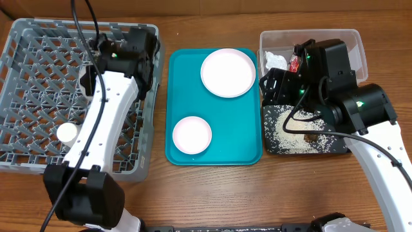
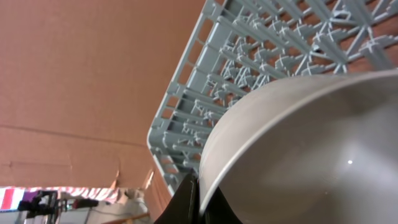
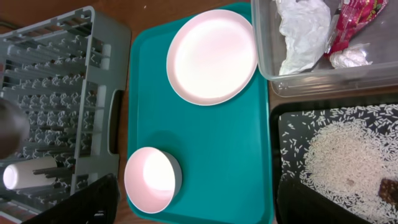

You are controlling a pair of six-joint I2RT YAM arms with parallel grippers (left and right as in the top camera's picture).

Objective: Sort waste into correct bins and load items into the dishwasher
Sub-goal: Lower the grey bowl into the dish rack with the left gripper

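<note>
Overhead, nearest in the dish rack (image 1: 38, 96) sits the white cup (image 1: 66, 132) among the pegs. To the right, the small pink bowl (image 1: 192, 134) stands at the near end of the teal tray (image 1: 225, 129). Right again, the black tray (image 1: 270, 148) holds the rice (image 1: 296, 132). The right gripper (image 3: 196, 202) hangs above that area with its fingers spread wide and nothing between them.

Farther back are the pink plate (image 1: 228, 72) and the clear tub (image 1: 357, 45), which holds the tissue (image 3: 301, 34) and the red wrapper (image 3: 351, 22).

At the far side of the rack, the left gripper (image 2: 198, 198) is closed on the rim of the grey-green bowl (image 2: 298, 149). The bowl is tilted over the lattice, and whether it touches the pegs cannot be told.

Racking this bowl looks like the step in hand. A pinch on a thin rim lets a bowl swing, so a slow descent suits it. Keep the bowl on edge and aim the rim into a gap between peg rows, well apart from the cup. Release only once the pegs carry it — otherwise it may roll flat.
</note>
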